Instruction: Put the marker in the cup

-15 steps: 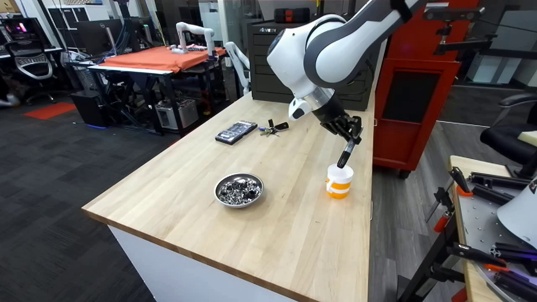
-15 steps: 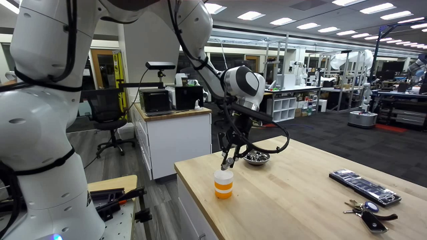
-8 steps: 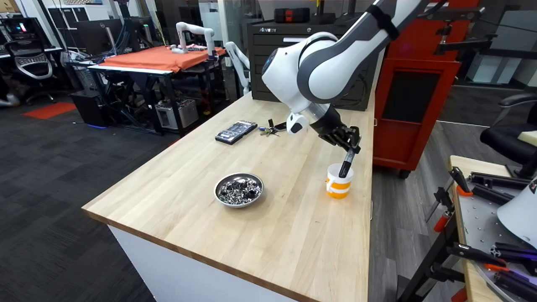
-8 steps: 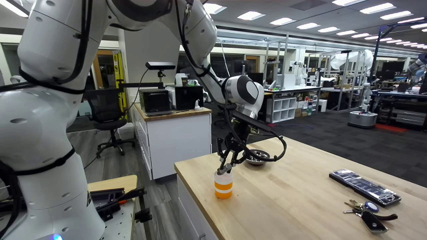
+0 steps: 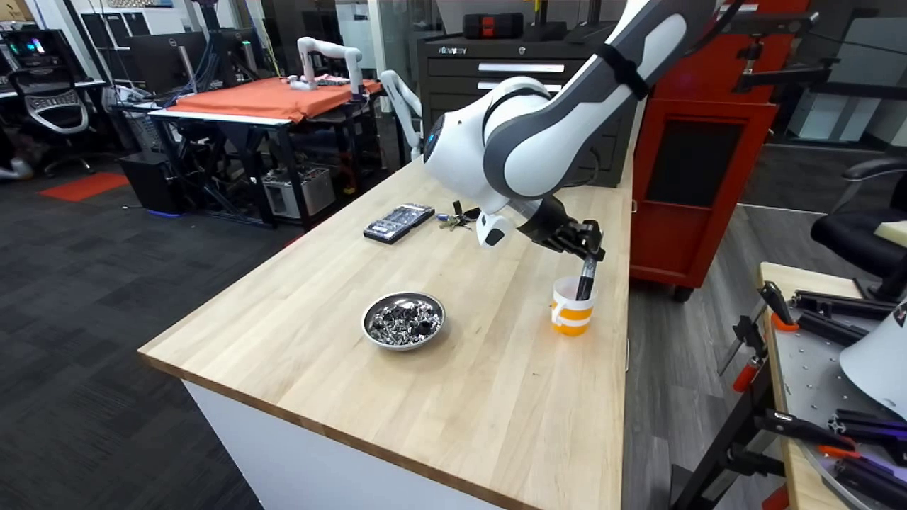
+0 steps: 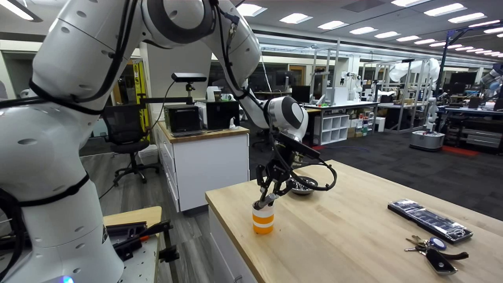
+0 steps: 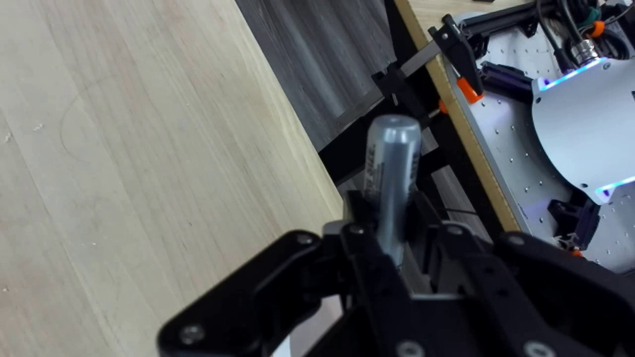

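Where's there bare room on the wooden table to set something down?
Bare table shows in an exterior view between the bowl and cup, and from both to the near edge. More lies between the bowl and the case. It's crowded at the cup, where the end effector holds the marker, and where the keys sit beside the case.

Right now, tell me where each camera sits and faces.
Wrist view: wrist-mounted, looking past gripper and marker toward tabletop and robot base.
Exterior view: from the bowl side, facing the drawer chest; arm, gripper show.
Exterior view: from the keys side, facing the bowl; arm, robot base, gripper show.
Both exterior views share cup, bowl, keys.
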Available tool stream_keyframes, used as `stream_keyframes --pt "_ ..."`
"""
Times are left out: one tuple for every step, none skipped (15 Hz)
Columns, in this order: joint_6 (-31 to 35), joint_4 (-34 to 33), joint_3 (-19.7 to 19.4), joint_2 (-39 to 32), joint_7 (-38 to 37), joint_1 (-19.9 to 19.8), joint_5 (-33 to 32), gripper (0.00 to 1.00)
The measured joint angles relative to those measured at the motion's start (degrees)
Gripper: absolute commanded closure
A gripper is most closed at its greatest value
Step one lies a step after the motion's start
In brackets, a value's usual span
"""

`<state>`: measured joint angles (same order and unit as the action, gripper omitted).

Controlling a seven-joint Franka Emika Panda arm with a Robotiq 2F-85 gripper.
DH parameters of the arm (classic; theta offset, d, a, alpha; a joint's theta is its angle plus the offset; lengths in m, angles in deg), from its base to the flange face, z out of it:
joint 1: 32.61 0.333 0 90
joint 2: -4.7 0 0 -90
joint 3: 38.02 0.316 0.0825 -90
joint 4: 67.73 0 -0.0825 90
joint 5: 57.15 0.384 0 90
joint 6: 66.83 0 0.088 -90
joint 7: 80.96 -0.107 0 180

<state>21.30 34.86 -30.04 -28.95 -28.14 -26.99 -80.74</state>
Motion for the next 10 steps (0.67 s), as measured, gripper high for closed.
stream_keyframes --pt "-0.63 -0.90 0.07 -0.73 0.19 0.45 -0.60 0.94" --pt "-1.26 -1.79 0.15 -1.39 0.34 0.86 -1.10 0.94" --pt "-1.77 -2.57 0.23 -2.02 0.47 1.22 -1.54 0.94" --pt "-2.10 -3.32 0.33 -2.56 0.55 1.52 -1.92 0.51" --pt "-2.40 -3.96 0.44 -3.06 0.63 1.75 -2.19 0.50" --pt "-2.82 -4.48 0.53 -3.45 0.73 1.93 -2.37 0.45" --pt "-3.34 -4.99 0.60 -3.75 0.87 2.09 -2.48 0.39" --pt "-3.91 -5.44 0.63 -3.99 0.93 2.23 -2.52 0.33" --pt "-4.35 -5.83 0.63 -4.18 0.94 2.34 -2.53 0.26" --pt "-4.68 -6.16 0.63 -4.33 0.94 2.41 -2.53 0.20"
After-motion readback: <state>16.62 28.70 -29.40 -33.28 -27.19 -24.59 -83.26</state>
